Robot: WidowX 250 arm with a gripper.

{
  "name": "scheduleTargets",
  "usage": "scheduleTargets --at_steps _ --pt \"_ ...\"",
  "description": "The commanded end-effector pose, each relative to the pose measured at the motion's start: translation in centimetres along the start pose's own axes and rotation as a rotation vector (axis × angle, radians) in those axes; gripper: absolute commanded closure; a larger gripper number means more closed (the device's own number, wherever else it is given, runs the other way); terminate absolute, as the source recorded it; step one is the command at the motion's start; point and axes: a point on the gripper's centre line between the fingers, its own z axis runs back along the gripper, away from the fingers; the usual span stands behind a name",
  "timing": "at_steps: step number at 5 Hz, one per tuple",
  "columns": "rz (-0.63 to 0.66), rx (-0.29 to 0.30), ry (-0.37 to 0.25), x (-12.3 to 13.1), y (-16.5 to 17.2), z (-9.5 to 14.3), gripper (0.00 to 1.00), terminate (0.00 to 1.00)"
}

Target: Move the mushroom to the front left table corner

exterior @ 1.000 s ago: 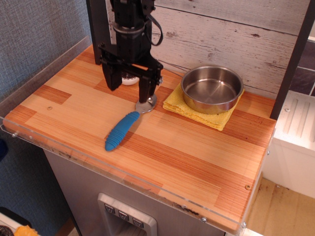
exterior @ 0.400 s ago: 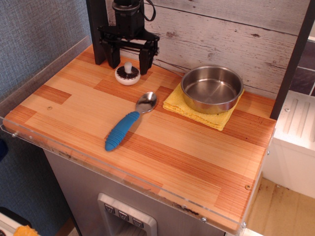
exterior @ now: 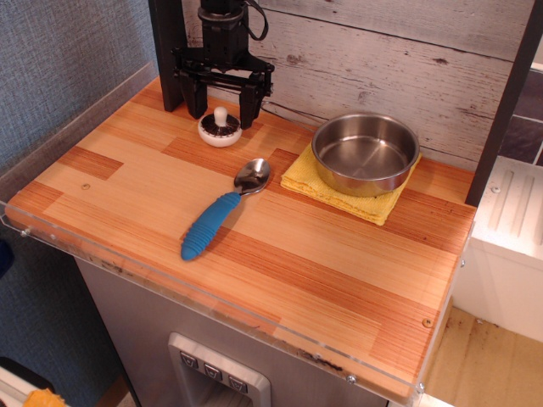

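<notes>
The mushroom [exterior: 220,129] lies upside down at the back left of the wooden table, white cap down, dark gills and short white stem up. My gripper [exterior: 222,112] hangs just behind and above it, open, with one black finger on each side of the stem and nothing held. The front left table corner [exterior: 34,212] has light and reddish strips and a clear acrylic rim; nothing lies on it.
A blue-handled spoon [exterior: 216,216] lies in the middle of the table. A steel bowl [exterior: 366,152] sits on a yellow cloth [exterior: 339,193] at the back right. A white plank wall [exterior: 382,51] stands behind, and the dark arm post [exterior: 170,51] at the back left.
My gripper moved back from above the spoon's bowl to the mushroom at the back left, uncovering it. Since 0.4 s ago it has dropped slightly around the stem. The mushroom has not moved.
</notes>
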Motion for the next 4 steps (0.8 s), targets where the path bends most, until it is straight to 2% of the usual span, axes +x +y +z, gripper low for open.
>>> scheduleTargets --at_steps 1,3,4 --pt "-0.010 0.017 -0.031 0.4 0.5 1.1 1.00 0.00" --pt "-0.023 0.012 -0.021 0.1 0.5 1.2 1.00 0.00" --pt "-0.003 0.011 -0.050 -0.7 1.2 2.6 1.00 0.00"
